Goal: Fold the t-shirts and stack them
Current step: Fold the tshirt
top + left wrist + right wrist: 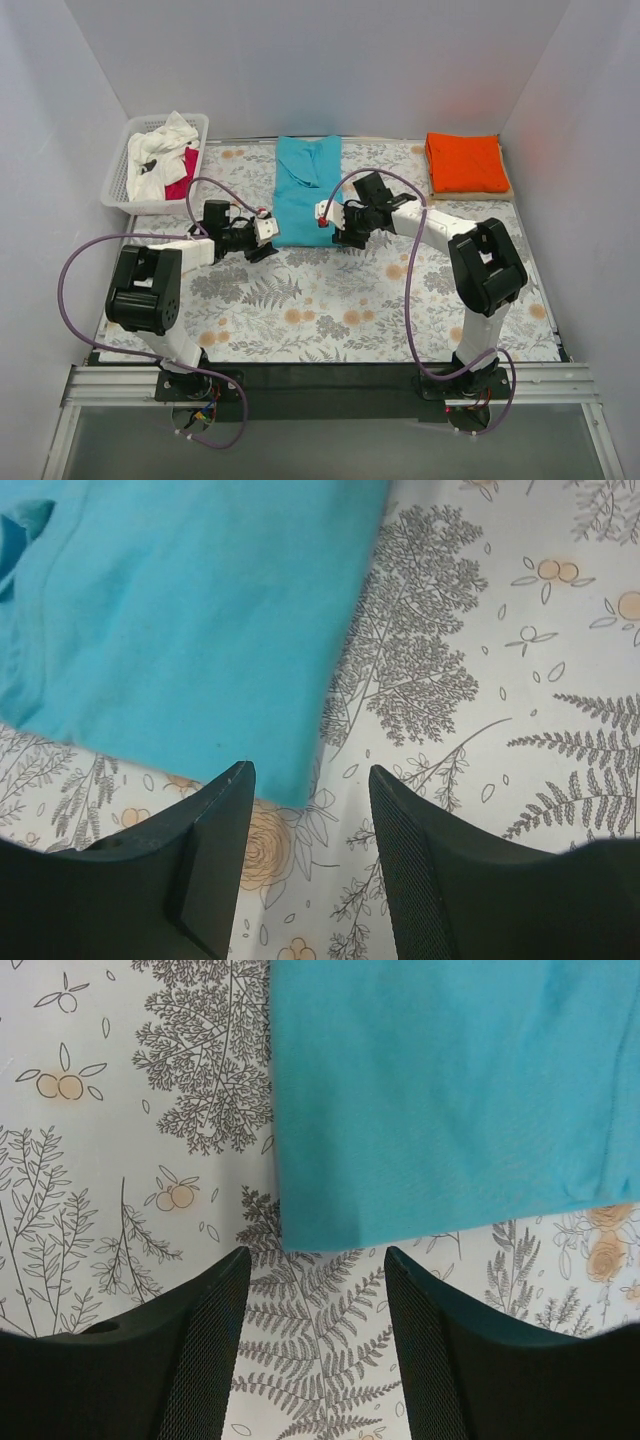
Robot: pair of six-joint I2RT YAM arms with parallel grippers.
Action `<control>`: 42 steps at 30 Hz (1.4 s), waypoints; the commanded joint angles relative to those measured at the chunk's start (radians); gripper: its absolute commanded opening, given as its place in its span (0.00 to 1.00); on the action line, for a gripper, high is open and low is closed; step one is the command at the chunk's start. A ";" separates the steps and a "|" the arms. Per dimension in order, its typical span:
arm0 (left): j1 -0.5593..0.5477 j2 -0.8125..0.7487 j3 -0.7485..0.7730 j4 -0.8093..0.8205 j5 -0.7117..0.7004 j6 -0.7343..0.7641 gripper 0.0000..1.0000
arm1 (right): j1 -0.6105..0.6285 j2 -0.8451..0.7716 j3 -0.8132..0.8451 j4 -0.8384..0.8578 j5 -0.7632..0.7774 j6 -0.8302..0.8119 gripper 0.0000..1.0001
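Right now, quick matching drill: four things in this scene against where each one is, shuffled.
Things:
1. teal t-shirt
2. orange t-shirt
3. basket
4. left gripper

Places:
A. far right, folded
B. far left, clothes heaped inside
C. open, at the teal t-shirt's near left corner
D. centre, far side, lying flat

Pairs: 1-D, 2-A, 3-B, 4-C

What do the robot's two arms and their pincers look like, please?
The left arm and right arm have white links and chunky black joint housings, each trailing a looping purple cable. The left pincer and right pincer have two blunt black fingers with mesh-textured inner pads.
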 commanded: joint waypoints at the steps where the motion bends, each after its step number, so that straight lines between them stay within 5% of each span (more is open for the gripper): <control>1: -0.011 -0.002 -0.024 0.032 0.007 0.097 0.47 | 0.006 -0.001 0.001 0.043 -0.002 -0.023 0.53; 26: -0.023 0.127 -0.027 0.115 -0.065 0.152 0.36 | 0.056 0.110 -0.071 0.144 0.065 -0.075 0.42; 28: -0.023 0.131 -0.024 0.115 -0.067 0.154 0.35 | 0.056 0.119 -0.074 0.148 0.073 -0.079 0.39; 34: -0.025 0.139 -0.011 0.097 -0.069 0.165 0.18 | 0.056 0.125 -0.080 0.152 0.099 -0.075 0.04; 39: -0.035 0.040 -0.051 0.031 -0.047 0.227 0.01 | 0.056 0.043 -0.094 0.113 0.085 -0.072 0.01; 42: -0.055 -0.036 -0.103 -0.018 -0.033 0.240 0.00 | 0.058 -0.004 -0.096 0.038 0.053 -0.048 0.01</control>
